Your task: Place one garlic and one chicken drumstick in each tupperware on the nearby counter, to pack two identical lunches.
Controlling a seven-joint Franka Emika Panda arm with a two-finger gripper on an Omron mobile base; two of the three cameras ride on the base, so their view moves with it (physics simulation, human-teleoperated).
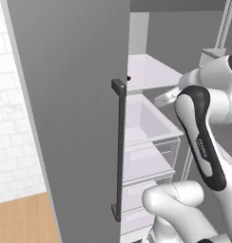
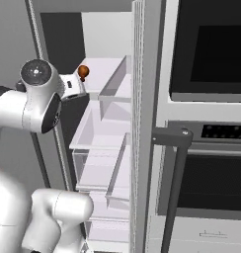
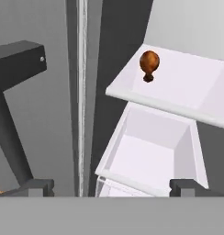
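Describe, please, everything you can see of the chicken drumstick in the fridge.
The chicken drumstick is small, glossy and brown-orange, with a round meaty bulb and a short dark narrow end. It sits alone on a white fridge shelf, near the shelf's left side, above an open white drawer. In the hand view the bulb is up and the narrow end points down toward the shelf edge. Nothing but the shelf touches it. The open gripper is apart from it.

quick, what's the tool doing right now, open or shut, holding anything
tool: open, holding nothing; its fingertips point toward the fridge shelf where the chicken drumstick sits, apart from it.
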